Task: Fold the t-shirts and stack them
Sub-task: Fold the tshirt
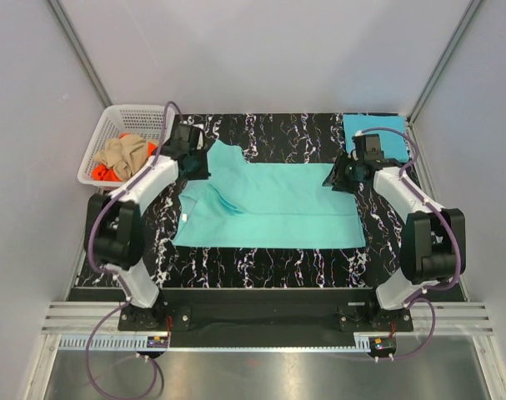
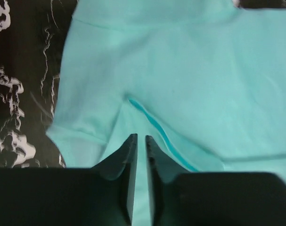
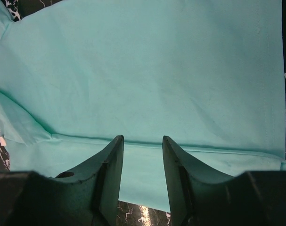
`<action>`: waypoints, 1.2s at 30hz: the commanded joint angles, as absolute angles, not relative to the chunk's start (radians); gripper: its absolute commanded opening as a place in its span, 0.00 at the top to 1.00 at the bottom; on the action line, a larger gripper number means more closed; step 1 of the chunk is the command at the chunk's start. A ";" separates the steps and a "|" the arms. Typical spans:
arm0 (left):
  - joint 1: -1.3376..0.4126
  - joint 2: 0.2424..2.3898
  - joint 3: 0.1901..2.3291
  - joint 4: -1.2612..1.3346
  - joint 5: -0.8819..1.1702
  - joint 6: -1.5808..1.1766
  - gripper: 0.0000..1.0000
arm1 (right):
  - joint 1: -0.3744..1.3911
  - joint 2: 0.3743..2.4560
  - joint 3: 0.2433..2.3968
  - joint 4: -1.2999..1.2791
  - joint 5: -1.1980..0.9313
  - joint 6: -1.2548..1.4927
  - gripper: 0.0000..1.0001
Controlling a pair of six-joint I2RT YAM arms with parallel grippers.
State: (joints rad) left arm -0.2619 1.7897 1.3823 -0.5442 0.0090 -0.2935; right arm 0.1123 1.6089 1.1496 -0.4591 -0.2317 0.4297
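Top external view, from the left: a white lattice basket (image 1: 111, 117) sits at the table's far-left corner. It holds a crumpled tan t-shirt (image 1: 126, 152) lying over an orange t-shirt (image 1: 102, 173). Just beside the basket, the left gripper (image 1: 204, 162) is down at the far-left part of a mint-teal t-shirt (image 1: 278, 212), near its sleeve (image 2: 81, 117). In the left wrist view, its fingers (image 2: 128, 160) stand almost together with only a thin slit between them, low over the cloth next to a fold crease. I cannot tell whether they pinch any fabric. The mint-teal t-shirt lies spread flat across the middle of the black marbled table (image 1: 269, 262). Its body runs lengthwise towards the right, and one layer is folded over along its length. At the shirt's far-right edge is the right gripper (image 1: 332, 179). In the right wrist view, its fingers (image 3: 110, 165) are clearly parted, with the shirt's folded edge visible in the gap and nothing gripped between them. Behind the right gripper, at the table's far-right corner, lies a sky-blue t-shirt (image 1: 378, 125), folded into a flat rectangle and apart from the mint-teal one.
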 commanded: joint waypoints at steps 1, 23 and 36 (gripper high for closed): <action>-0.290 1.620 1.307 -0.517 0.014 -0.432 0.93 | 0.110 1.643 1.184 -0.463 -0.262 0.428 0.55; -0.465 1.795 1.172 -0.407 0.072 -0.575 1.00 | 0.109 1.526 1.195 -0.526 -0.206 0.428 0.54; -0.466 1.896 1.273 -0.374 0.067 -0.558 1.00 | 0.109 1.534 1.186 -0.517 -0.186 0.430 0.54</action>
